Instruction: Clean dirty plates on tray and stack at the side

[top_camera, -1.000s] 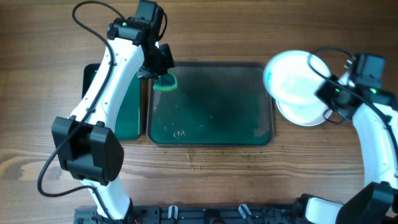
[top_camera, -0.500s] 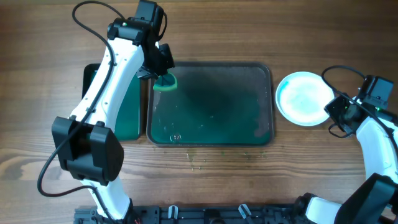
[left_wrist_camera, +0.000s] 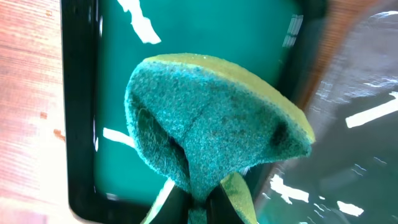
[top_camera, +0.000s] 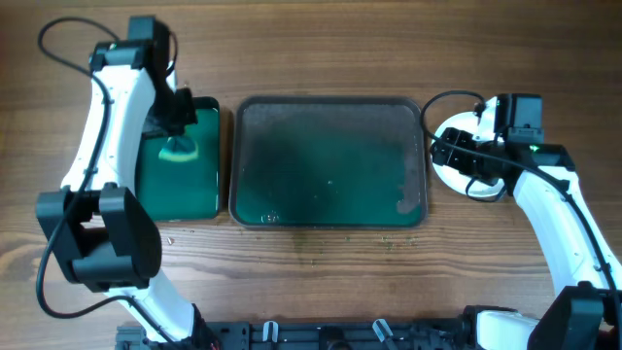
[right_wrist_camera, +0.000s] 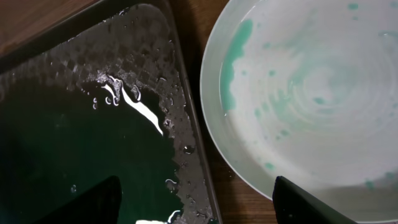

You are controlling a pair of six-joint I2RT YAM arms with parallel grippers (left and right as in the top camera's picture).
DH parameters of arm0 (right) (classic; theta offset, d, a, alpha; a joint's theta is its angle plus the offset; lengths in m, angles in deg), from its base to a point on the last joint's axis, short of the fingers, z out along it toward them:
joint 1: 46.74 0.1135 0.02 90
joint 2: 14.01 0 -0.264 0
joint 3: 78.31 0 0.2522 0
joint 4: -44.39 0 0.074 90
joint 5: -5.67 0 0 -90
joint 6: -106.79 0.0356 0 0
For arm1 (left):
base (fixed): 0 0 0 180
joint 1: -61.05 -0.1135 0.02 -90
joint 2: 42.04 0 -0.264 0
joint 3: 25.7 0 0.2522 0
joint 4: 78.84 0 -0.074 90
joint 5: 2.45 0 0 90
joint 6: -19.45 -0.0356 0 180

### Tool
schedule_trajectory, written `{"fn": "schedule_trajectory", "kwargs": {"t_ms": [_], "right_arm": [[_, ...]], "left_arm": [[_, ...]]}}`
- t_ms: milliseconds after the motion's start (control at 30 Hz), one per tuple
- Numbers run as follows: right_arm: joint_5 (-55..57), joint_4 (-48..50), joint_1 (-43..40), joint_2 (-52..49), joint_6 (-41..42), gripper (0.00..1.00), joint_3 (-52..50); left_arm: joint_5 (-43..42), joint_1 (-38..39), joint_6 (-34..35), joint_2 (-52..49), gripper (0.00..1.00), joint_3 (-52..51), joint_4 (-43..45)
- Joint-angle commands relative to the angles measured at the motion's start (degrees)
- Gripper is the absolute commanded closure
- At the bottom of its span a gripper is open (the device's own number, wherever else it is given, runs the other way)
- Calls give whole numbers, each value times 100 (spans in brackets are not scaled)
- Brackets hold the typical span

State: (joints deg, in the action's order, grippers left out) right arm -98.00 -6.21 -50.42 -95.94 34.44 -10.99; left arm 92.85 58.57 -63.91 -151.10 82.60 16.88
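Wet glossy tray (right_wrist_camera: 93,124), smooth glazed plate (right_wrist_camera: 323,93), rough fibrous sponge (left_wrist_camera: 205,137), wood-grain table (top_camera: 321,282)

Wooden table (top_camera: 321,282) — small green tray (top_camera: 194,199) left, large dark tray (top_camera: 330,100) middle, white plate (top_camera: 455,126) right

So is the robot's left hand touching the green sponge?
Touching. The left wrist view shows the sponge folded and pinched between the two fingers of the left hand at the bottom of the picture.
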Motion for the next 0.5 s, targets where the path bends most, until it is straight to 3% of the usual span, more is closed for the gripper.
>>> {"fn": "schedule_trajectory", "kwargs": {"t_ms": [0, 33, 67, 100, 233, 367, 433, 467], "right_arm": [[74, -17, 35, 81, -118, 21, 120], [74, -33, 33, 81, -120, 21, 120], [74, -48, 35, 81, -140, 21, 120], [74, -52, 35, 81, -146, 21, 120], [70, -162, 33, 85, -562, 20, 203], [72, -907, 35, 125, -568, 16, 828], [74, -1327, 35, 216, -575, 14, 1182], [70, -1644, 35, 330, -654, 5, 1456]], "left_arm": [[50, -334, -492, 103, 96, -1001, 719], [26, -378, -494, 105, 93, -1180, 898], [28, -409, -494, 105, 80, -1397, 1119], [28, -409, -494, 105, 75, -1510, 1239], [35, -407, -492, 133, 67, -1513, 1255], [-271, -374, -142, 468, 55, -894, 649], [-654, -350, -144, 780, 35, -415, 323], [-977, -328, -144, 1064, 0, -101, 184]]}}
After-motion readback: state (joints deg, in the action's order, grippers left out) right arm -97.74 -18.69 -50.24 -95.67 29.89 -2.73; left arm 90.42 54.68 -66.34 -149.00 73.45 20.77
